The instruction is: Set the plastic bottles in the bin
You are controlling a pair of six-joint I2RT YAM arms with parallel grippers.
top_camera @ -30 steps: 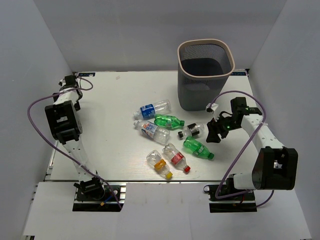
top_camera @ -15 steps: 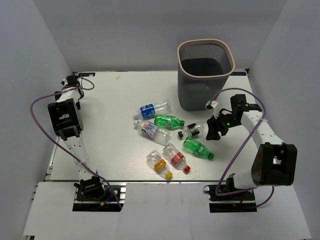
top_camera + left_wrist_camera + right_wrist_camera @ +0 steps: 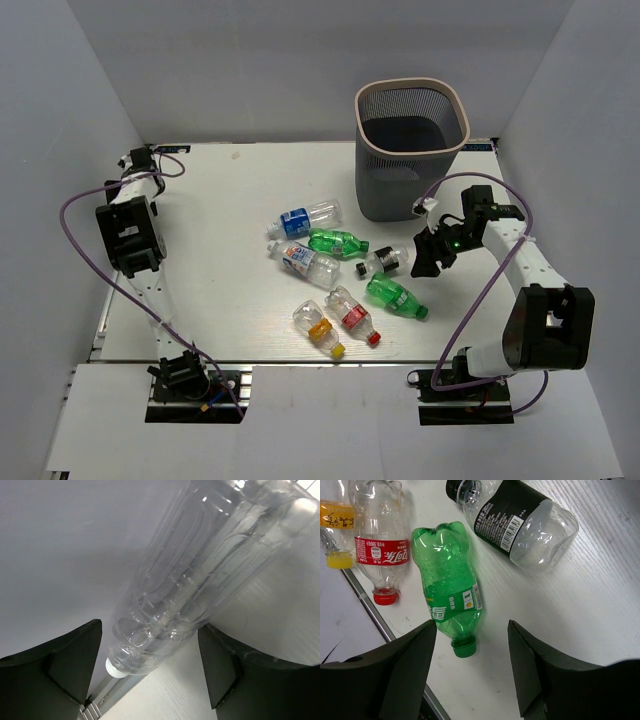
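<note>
Seven plastic bottles lie mid-table: blue label, green, white-blue, black label, green, red, yellow-orange. The bin stands at the back right. My right gripper is open and empty, just right of the black-label bottle. In its wrist view the gripper hovers over the cap end of the green bottle, beside the black-label and red bottles. My left gripper, at the far left corner, is open around a clear label-less bottle with a white cap.
White walls close the table at the back and both sides. The left arm stretches along the left edge. A metal rail runs along the table's near edge, close to the red and yellow-orange bottles. The right arm's purple cable loops over the right side.
My right gripper has moved slightly up and left, nearer the black-label bottle. The left arm has shifted a little at the far left corner. The bottles have not moved.
</note>
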